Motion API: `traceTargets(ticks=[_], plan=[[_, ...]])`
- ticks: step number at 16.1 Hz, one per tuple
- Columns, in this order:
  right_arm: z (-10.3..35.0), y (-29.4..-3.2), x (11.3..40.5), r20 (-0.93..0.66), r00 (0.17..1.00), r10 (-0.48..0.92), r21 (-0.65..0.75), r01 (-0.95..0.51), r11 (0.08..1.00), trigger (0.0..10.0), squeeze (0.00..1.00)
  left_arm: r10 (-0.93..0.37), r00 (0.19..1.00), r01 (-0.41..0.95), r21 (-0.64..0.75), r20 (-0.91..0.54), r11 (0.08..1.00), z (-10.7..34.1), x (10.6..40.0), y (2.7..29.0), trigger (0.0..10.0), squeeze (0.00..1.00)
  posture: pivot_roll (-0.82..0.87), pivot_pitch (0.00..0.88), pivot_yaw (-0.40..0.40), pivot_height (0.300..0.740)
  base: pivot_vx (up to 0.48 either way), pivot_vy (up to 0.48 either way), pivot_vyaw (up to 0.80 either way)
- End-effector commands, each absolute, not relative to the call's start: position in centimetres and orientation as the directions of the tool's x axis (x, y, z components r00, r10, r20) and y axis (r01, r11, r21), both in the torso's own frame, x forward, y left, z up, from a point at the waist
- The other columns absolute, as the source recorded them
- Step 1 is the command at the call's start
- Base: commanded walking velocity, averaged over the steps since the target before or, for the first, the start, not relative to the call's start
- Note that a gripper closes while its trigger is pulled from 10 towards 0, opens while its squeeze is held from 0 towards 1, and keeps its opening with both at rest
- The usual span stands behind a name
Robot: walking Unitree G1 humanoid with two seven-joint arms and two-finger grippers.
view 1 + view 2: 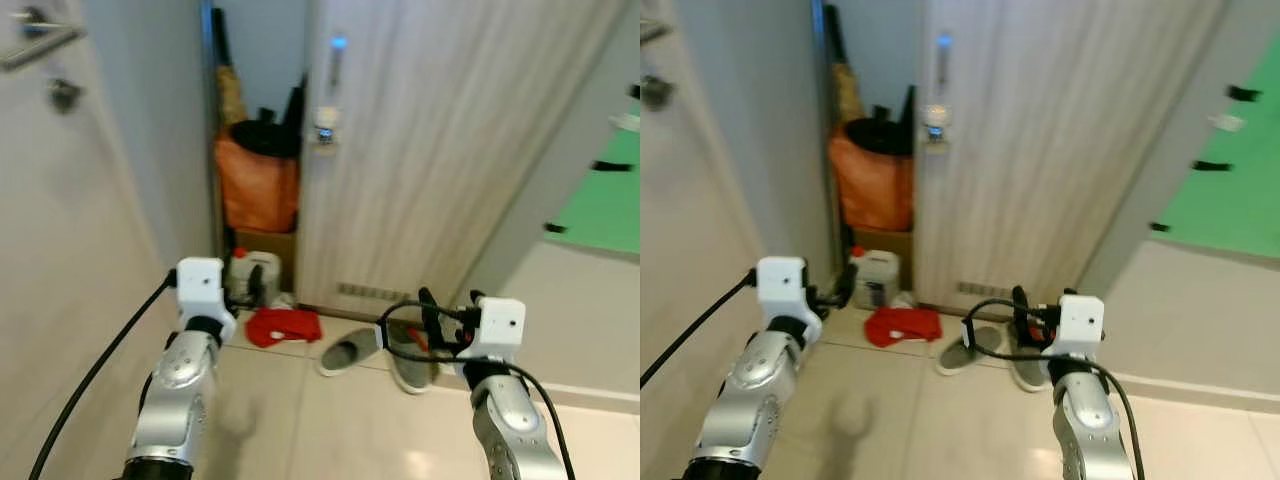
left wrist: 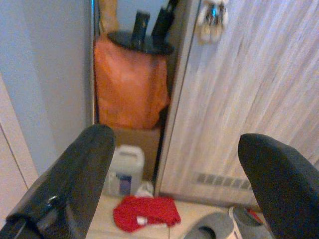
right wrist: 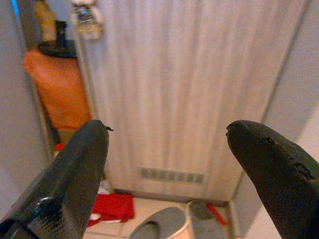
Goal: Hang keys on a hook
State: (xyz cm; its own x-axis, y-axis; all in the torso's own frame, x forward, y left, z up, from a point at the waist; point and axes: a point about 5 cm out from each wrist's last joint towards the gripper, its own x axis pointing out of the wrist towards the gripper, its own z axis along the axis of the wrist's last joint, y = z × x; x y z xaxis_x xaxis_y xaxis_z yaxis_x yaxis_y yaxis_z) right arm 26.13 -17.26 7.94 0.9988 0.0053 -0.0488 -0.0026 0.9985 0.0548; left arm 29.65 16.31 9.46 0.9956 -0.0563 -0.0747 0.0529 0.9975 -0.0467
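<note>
A small bunch of keys (image 1: pixel 325 125) with a pale tag hangs high on the left edge of the wood-grain panel (image 1: pixel 450 150). It also appears in the left wrist view as the keys (image 2: pixel 212 17) and in the right wrist view as the keys (image 3: pixel 85 17). What holds the bunch is too blurred to make out. A blue light (image 1: pixel 338 45) glows above it. My left gripper (image 2: pixel 174 137) is open and empty, low and well short of the panel. My right gripper (image 3: pixel 167 127) is open and empty too, raised above the slippers.
An orange bag (image 1: pixel 257 185) fills the narrow gap left of the panel, with a white jug (image 1: pixel 250 275) below it. A red cloth (image 1: pixel 285 325) and grey slippers (image 1: pixel 350 352) lie on the tiled floor. A door with a handle (image 1: pixel 35 45) stands at my left.
</note>
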Motion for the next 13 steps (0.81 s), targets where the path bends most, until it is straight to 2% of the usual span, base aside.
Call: traceTargets(ticks=[1,8,12,13], plan=[[7.9,-18.1,25.9,-0.061,0.998,-0.024,0.025,0.026,0.999,10.0,0.0,-0.061,0.995,0.056,-0.053,-0.083,0.997,9.2,29.6,16.0,10.0,0.0,-0.07,0.0,-0.034,0.74,0.0,-0.469,0.0],[7.4,-18.3,26.0,-0.079,0.996,-0.028,-0.006,0.028,1.0,10.0,0.0,-0.148,0.986,0.148,-0.009,-0.073,0.989,9.0,29.6,14.1,10.0,0.0,-0.1,0.0,-0.013,0.74,0.0,-0.469,0.0],[6.8,-18.1,25.6,-0.094,0.995,-0.04,-0.003,0.039,0.999,10.0,0.0,-0.139,0.988,0.14,0.016,-0.066,0.99,9.3,29.8,14.8,10.0,0.0,-0.1,0.0,-0.005,0.74,0.0,-0.469,0.0],[6.3,-18.3,25.5,-0.126,0.99,-0.058,0.044,0.064,0.997,10.0,0.0,-0.146,0.988,0.148,0.049,-0.054,0.988,9.5,29.8,15.0,10.0,0.0,-0.1,0.0,-0.009,0.74,0.0,-0.469,0.0]])
